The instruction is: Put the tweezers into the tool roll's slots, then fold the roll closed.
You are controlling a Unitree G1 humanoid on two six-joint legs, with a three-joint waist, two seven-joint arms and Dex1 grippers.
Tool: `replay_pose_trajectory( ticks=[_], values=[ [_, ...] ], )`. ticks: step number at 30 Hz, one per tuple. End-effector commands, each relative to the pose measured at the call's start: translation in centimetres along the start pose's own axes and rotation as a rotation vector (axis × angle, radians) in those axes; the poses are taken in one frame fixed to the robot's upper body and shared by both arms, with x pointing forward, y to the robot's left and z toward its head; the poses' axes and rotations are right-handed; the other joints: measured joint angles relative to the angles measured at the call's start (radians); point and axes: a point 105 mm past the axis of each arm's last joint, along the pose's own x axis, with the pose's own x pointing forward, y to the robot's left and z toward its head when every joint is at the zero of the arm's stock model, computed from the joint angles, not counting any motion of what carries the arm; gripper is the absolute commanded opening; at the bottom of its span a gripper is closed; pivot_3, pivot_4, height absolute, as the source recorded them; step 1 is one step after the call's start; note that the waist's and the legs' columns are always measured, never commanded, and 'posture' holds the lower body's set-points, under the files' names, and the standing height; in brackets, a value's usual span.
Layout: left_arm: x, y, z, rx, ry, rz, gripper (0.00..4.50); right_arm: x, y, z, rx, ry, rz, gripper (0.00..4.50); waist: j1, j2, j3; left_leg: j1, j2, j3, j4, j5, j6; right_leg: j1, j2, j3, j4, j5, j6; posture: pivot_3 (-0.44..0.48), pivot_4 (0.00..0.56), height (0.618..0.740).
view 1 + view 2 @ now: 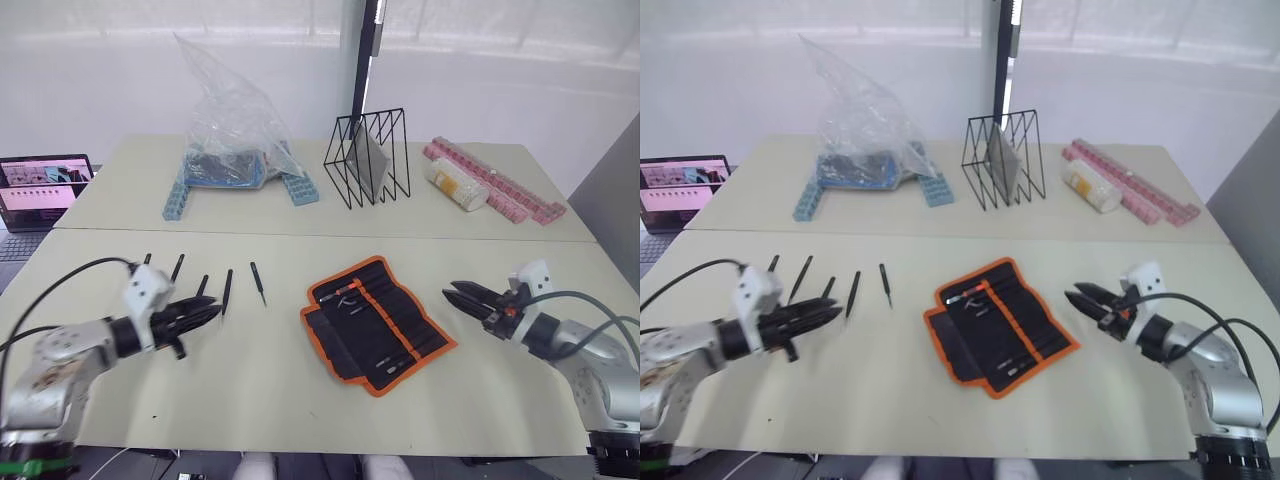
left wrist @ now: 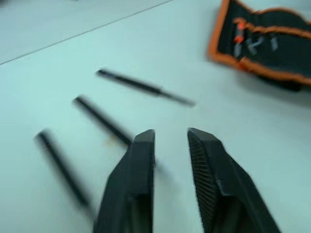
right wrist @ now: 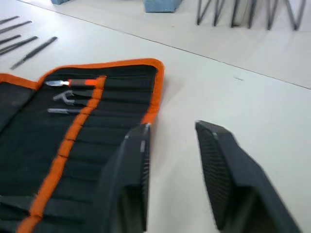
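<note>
Tweezers (image 1: 227,291) lie in a row on the worktop (image 1: 250,380), left of the unrolled tool roll (image 1: 377,322); left gripper (image 1: 205,316) hovers seemingly just over them, right gripper (image 1: 460,296) right of the roll, both jaws spread, empty

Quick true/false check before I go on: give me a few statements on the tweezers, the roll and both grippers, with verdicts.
1. The tool roll lies open on the table. True.
2. The left gripper holds a tweezer. False: it is open and empty, by the tweezers.
3. The right gripper is open beside the roll. True.
4. All tweezers sit in the slots. False: they lie loose on the table.
5. The clear plastic bag covers the roll. False: it sits on the far table.
</note>
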Motion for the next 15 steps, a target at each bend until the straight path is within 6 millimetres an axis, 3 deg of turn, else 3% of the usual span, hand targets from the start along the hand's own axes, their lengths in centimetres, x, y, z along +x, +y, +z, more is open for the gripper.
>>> replay_pose_trajectory(
  ticks=[1,5,7,11,15],
  values=[
    [-5.0,2.9,-0.8,0.039,0.006,0.209,2.48,-3.0,-2.7,0.2,-0.075,-0.036,-0.154,2.83,0.000,0.000,0.000,0.000,0.000,0.000,0.000,0.000,0.000,-0.001,0.000,0.000,0.000,0.000,0.000,0.000,0.150,0.718],
    [-9.2,4.0,-3.7,-0.026,0.015,0.384,3.85,-5.5,-3.5,-1.3,-0.072,-0.040,-0.274,4.26,0.001,0.000,0.001,0.000,0.000,0.000,0.000,0.000,0.000,0.000,0.000,0.000,0.000,-0.001,-0.001,0.000,0.150,0.718],
    [-11.0,4.3,-4.9,-0.056,0.012,0.451,4.47,-7.2,-3.9,-2.3,-0.032,-0.051,-0.344,4.50,0.001,0.000,0.001,0.001,0.000,0.001,0.000,0.000,0.000,0.000,0.000,0.000,0.000,-0.004,-0.006,0.000,0.150,0.718],
    [-12.9,4.5,-6.5,-0.087,0.009,0.520,4.47,-10.0,-3.9,-3.5,0.010,-0.054,-0.437,4.50,0.001,0.000,0.001,0.002,0.000,0.001,0.000,0.000,0.000,0.000,0.000,0.000,0.000,-0.005,-0.008,0.000,0.150,0.718],
    [-13.0,4.5,-7.1,-0.108,-0.007,0.530,4.47,-10.7,-3.1,-4.1,0.011,-0.034,-0.457,4.50,-0.002,0.000,0.001,0.002,0.000,0.001,0.000,0.000,0.000,0.000,0.000,0.001,0.000,-0.005,-0.008,0.000,0.150,0.718]
  ],
)
